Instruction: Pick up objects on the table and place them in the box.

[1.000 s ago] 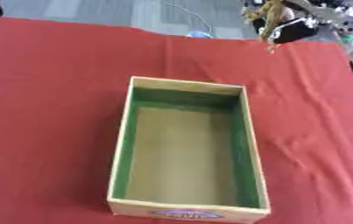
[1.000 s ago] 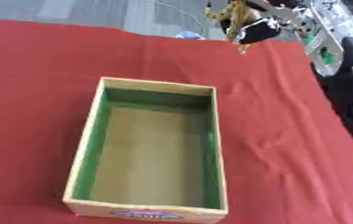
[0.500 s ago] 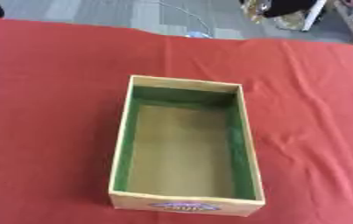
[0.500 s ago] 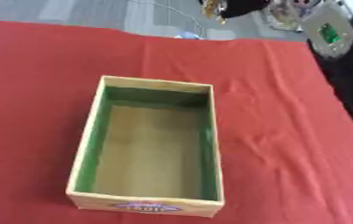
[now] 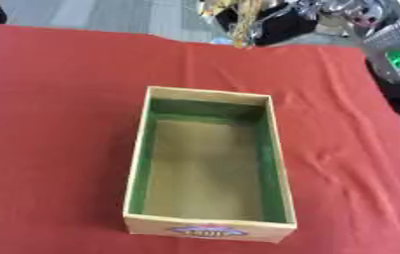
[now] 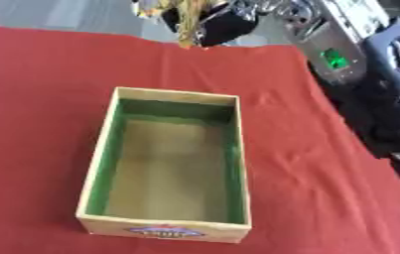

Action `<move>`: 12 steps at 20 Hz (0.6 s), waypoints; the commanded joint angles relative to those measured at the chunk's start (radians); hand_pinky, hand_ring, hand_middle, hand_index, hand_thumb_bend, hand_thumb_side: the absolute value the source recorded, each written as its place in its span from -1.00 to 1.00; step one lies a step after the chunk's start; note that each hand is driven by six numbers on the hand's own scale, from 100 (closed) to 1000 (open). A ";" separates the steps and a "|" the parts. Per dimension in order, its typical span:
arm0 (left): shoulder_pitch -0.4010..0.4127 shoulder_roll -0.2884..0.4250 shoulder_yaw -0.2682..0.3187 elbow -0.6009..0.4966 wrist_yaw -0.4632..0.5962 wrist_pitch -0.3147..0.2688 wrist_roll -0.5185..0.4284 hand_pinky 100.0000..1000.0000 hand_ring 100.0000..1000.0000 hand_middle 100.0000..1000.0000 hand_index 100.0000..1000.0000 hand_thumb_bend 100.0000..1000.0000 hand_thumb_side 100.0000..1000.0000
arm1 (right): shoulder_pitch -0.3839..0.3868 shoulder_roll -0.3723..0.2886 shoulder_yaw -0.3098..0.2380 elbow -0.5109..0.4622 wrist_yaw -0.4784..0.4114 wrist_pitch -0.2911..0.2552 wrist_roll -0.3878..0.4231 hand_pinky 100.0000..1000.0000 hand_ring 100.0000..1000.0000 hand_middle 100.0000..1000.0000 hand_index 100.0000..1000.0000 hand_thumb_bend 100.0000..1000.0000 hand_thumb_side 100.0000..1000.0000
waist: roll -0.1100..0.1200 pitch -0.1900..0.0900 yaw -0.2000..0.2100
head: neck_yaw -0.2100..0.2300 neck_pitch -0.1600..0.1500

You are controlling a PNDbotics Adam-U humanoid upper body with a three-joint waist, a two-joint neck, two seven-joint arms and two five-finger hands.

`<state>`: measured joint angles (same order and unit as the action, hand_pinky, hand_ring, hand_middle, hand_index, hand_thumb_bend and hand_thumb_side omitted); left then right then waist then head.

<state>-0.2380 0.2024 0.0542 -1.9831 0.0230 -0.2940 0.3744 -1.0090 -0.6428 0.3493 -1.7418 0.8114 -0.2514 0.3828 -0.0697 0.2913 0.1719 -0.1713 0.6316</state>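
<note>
A squarish open box (image 5: 207,163) sits in the middle of the red tablecloth (image 5: 55,124), its label end at 6 o'clock. Its rim is pale wood colour, the inner walls are green and the floor is tan. At 12 o'clock, over the cloth's far edge, the right hand (image 6: 216,22) is curled round a yellowish, stringy object (image 6: 184,20) that hangs down from it.
</note>
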 commanded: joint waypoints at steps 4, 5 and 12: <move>-0.009 0.013 0.004 -0.017 0.006 -0.001 -0.005 -0.06 -0.11 -0.04 0.31 -1.00 0.44 | 0.020 0.061 0.004 -0.080 0.046 0.010 0.043 0.45 0.17 -0.66 -0.89 -1.00 -0.59 | 0.008 -0.023 -0.004 | 0.005 0.010; -0.009 0.013 0.004 -0.017 0.006 -0.001 -0.005 -0.06 -0.11 -0.04 0.31 -1.00 0.44 | 0.021 0.063 0.004 -0.084 0.048 0.011 0.045 0.45 0.17 -0.66 -0.89 -1.00 -0.59 | 0.008 -0.023 -0.005 | 0.006 0.010; -0.009 0.010 0.003 -0.017 0.004 0.000 -0.008 -0.06 -0.11 -0.04 0.31 -1.00 0.45 | 0.114 0.136 0.036 -0.099 0.120 -0.007 0.077 0.44 0.13 -0.67 -0.87 -1.00 -0.62 | 0.010 -0.014 -0.009 | 0.016 0.015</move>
<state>-0.2381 0.2022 0.0541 -1.9831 0.0247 -0.2931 0.3724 -0.8830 -0.5072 0.3900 -1.8231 0.9117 -0.2559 0.4554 -0.0688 0.2935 0.1641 -0.1578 0.6405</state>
